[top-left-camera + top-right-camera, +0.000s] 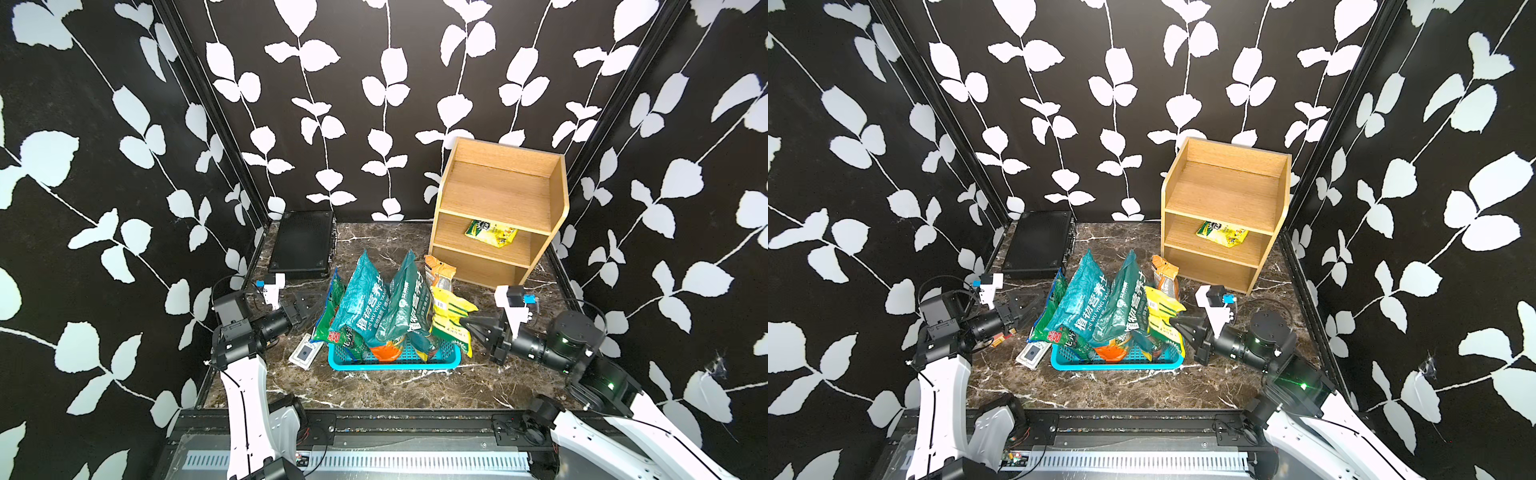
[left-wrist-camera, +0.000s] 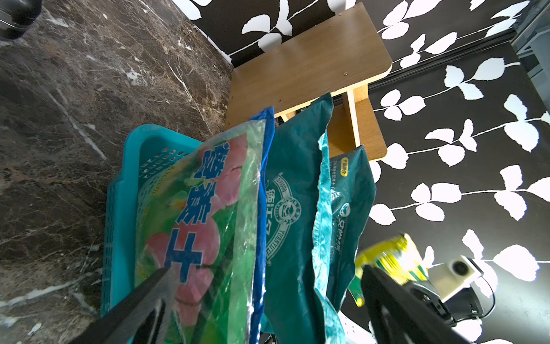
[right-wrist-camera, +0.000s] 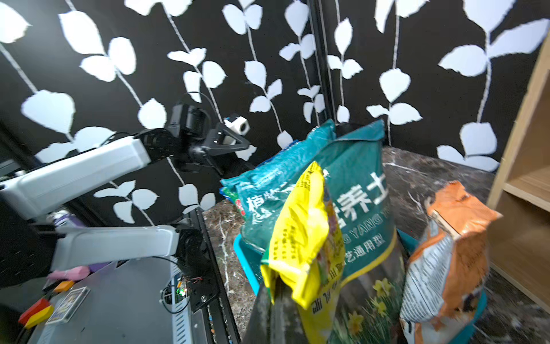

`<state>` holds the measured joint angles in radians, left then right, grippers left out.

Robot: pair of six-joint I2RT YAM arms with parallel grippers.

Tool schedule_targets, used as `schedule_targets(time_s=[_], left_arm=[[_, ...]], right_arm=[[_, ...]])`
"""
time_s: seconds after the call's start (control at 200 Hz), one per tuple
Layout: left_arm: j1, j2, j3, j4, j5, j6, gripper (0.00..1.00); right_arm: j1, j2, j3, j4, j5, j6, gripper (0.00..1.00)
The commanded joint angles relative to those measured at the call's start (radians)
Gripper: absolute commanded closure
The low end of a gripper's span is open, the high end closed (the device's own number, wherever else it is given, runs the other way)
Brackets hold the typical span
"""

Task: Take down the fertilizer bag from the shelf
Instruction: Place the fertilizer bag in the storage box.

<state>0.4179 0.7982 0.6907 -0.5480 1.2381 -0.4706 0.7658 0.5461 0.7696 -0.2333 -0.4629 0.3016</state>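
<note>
The wooden shelf stands at the back right. A yellow-green fertilizer bag lies on its middle tier. My right gripper is shut on the edge of another yellow fertilizer bag, which hangs at the right end of the blue basket. My left gripper stands open at the basket's left end, pointing at the bags with nothing gripped.
The basket holds two tall teal bags, a green bag and an orange bag leaning toward the shelf. A black case lies at the back left. A small flat card lies left of the basket.
</note>
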Motion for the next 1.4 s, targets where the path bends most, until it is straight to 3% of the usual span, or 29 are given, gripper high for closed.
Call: schedule_targets(time_s=[0.0, 0.305, 0.52, 0.805, 0.95, 1.11, 1.23, 1.395], left_arm=[[0.007, -0.002, -0.007, 0.007, 0.015, 0.009, 0.01], [0.008, -0.003, -0.007, 0.007, 0.014, 0.009, 0.01], [0.008, -0.003, -0.006, 0.008, 0.014, 0.008, 0.01], [0.008, -0.002, -0.008, 0.010, 0.012, 0.006, 0.01], [0.010, -0.002, -0.008, 0.011, 0.011, 0.007, 0.01], [0.010, -0.002, -0.008, 0.011, 0.012, 0.007, 0.01], [0.010, -0.002, -0.008, 0.013, 0.014, 0.006, 0.01], [0.011, 0.001, -0.008, 0.013, 0.014, 0.006, 0.01]], right_arm=[[0.006, 0.010, -0.035, 0.109, -0.142, -0.044, 1.00], [0.011, 0.097, -0.064, 0.177, -0.320, -0.082, 1.00], [0.015, 0.232, -0.090, 0.233, -0.315, -0.157, 1.00], [0.015, 0.383, -0.294, 0.572, -0.069, -0.352, 1.00], [0.015, 0.493, -0.308, 0.673, 0.046, -0.424, 1.00], [0.015, 0.590, -0.264, 0.696, 0.045, -0.441, 1.00], [0.015, 0.553, -0.267, 0.708, 0.055, -0.417, 1.00], [0.015, 0.357, -0.350, 0.741, 0.153, -0.406, 1.00]])
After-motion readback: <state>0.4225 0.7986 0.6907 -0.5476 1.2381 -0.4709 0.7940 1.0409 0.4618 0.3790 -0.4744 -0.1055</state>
